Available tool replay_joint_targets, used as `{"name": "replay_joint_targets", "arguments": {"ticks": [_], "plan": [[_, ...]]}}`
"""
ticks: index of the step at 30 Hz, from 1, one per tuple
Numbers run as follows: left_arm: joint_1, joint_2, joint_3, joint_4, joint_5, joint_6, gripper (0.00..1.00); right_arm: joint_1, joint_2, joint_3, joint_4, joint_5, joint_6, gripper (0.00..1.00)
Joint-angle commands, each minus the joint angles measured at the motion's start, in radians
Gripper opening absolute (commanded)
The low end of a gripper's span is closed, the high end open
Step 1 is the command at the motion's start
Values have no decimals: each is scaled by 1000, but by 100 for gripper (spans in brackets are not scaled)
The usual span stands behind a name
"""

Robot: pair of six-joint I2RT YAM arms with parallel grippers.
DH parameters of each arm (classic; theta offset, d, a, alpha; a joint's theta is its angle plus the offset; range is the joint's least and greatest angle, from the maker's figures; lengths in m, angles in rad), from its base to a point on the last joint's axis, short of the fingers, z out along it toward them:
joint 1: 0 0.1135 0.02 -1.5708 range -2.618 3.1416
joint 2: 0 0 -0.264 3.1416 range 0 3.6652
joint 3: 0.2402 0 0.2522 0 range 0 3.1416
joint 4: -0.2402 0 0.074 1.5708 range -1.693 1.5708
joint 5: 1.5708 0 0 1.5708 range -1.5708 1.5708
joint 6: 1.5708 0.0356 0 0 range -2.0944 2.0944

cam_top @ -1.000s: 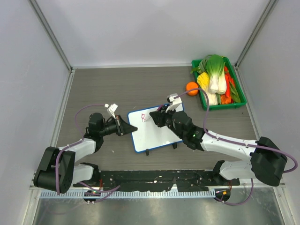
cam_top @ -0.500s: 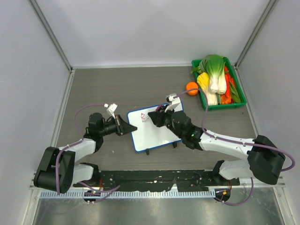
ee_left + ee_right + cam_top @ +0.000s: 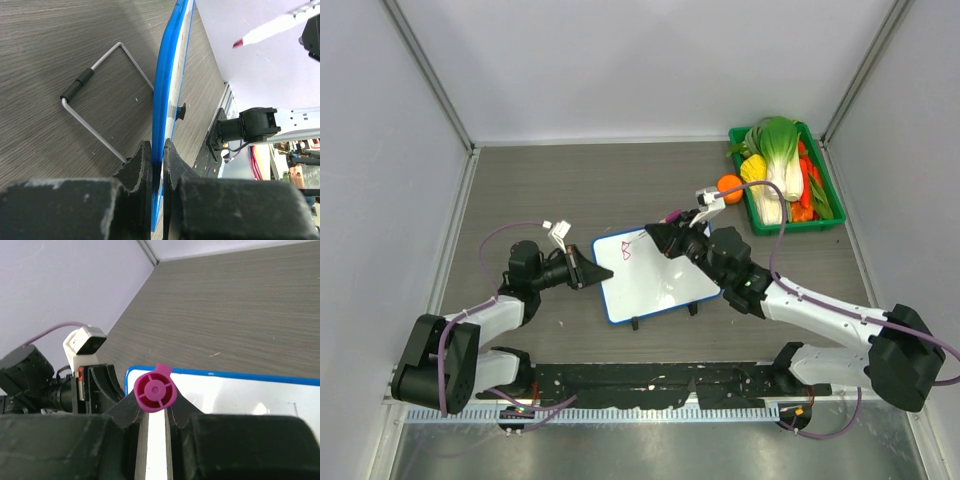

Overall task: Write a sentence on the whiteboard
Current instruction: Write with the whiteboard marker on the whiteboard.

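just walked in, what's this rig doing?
The left gripper is clamped on the whiteboard at its left edge, steadying it. The right gripper holds a pink marker near the board's far edge, with the tip apparently lifted off the surface. Only a small pink mark is written, so the sentence has barely begun.

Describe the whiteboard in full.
The whiteboard is a small white rectangle with rounded corners and a thin blue frame, glossy like plastic. Two black feet sit along its near edge. A few pink marks show near its far left corner. The left pincer is shut on its left edge.
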Motion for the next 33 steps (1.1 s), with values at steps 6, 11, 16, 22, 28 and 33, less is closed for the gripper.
{"name": "replay_joint_targets", "arguments": {"ticks": [6,11,16,22,28,33], "plan": [[3,7,4,-80,-97,87,0,-75,-32,9,23,-30,-5,1],[3,7,4,-80,-97,87,0,-56,-27,6,14,-15,-39,1],[3,12,5,-80,-95,87,0,13,-30,6,-2,63,-100,1],[3,12,5,-80,-95,87,0,69,-15,-15,21,154,-139,1],[3,14,5,-79,-92,85,0,69,16,-14,58,182,-136,1],[3,23,7,-74,-89,84,0,69,24,-12,81,188,-133,1]]}}
